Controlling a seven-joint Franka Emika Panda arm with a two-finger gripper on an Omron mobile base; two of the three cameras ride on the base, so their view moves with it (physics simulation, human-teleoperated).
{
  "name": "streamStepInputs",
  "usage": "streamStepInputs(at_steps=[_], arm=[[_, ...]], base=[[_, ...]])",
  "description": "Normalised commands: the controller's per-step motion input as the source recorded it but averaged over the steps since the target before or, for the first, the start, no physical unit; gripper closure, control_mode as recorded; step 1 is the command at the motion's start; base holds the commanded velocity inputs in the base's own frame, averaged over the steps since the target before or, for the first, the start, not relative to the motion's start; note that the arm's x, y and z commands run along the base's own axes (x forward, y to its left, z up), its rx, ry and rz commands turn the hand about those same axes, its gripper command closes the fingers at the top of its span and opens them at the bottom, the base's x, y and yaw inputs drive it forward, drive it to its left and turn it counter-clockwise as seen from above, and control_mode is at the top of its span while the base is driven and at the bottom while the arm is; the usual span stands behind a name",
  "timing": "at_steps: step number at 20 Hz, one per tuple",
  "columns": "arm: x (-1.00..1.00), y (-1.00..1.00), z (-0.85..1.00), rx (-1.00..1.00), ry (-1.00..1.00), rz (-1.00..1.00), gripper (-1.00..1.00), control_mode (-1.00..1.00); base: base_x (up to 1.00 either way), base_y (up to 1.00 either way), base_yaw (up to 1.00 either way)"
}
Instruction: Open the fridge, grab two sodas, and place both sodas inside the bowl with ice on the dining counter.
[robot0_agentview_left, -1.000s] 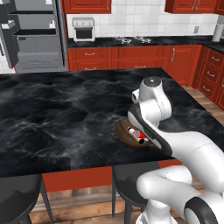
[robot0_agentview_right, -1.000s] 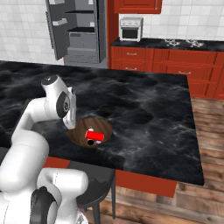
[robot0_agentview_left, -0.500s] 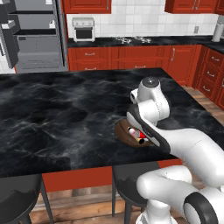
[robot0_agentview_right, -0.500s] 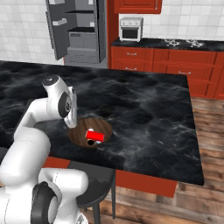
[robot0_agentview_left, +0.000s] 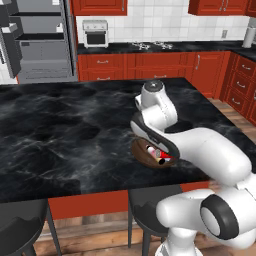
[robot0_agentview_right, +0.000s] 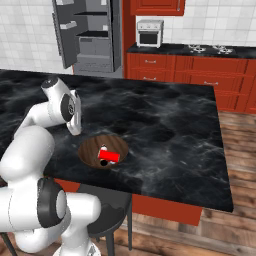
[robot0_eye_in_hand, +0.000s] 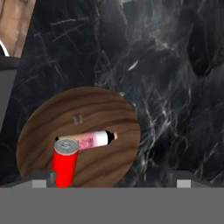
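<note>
Hand view, gripper (robot0_eye_in_hand: 111, 180) spread wide above bowl (robot0_eye_in_hand: 43, 118), red soda (robot0_eye_in_hand: 65, 162) by its left tip

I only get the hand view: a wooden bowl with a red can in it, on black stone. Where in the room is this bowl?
Observer: The bowl sits near the robot-side edge of the dining counter, a big island in a kitchen.
Operator: What's beyond that island?
Observer: The fridge stands there with its doors swung open, so the shelves show.
Operator: And below the bowl?
Observer: A black stool is tucked under the counter edge just beneath it.
</note>
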Motion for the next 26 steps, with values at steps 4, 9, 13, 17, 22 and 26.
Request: streamStepInputs(at_steps=[4, 9, 13, 17, 22, 26], arm=[[0.10, 0.00, 0.32, 0.00, 0.00, 0.00, -1.00, -1.00], [0.00, 0.00, 0.30, 0.00, -0.02, 0.00, -1.00, -1.00], [0.00, 0.00, 0.22, 0.00, -0.02, 0.00, -1.00, -1.00], [0.00, 0.00, 0.14, 0.00, 0.00, 0.00, -1.00, -1.00], [0.00, 0.00, 0.08, 0.00, 0.00, 0.00, -1.00, -1.00], [0.00, 0.00, 0.03, 0.00, 0.00, 0.00, -1.00, -1.00]], base=[[0.00, 0.00, 0.00], [0.00, 0.00, 0.00], [0.00, 0.00, 0.00], [0.00, 0.00, 0.00], [0.00, 0.00, 0.00], [0.00, 0.00, 0.00]])
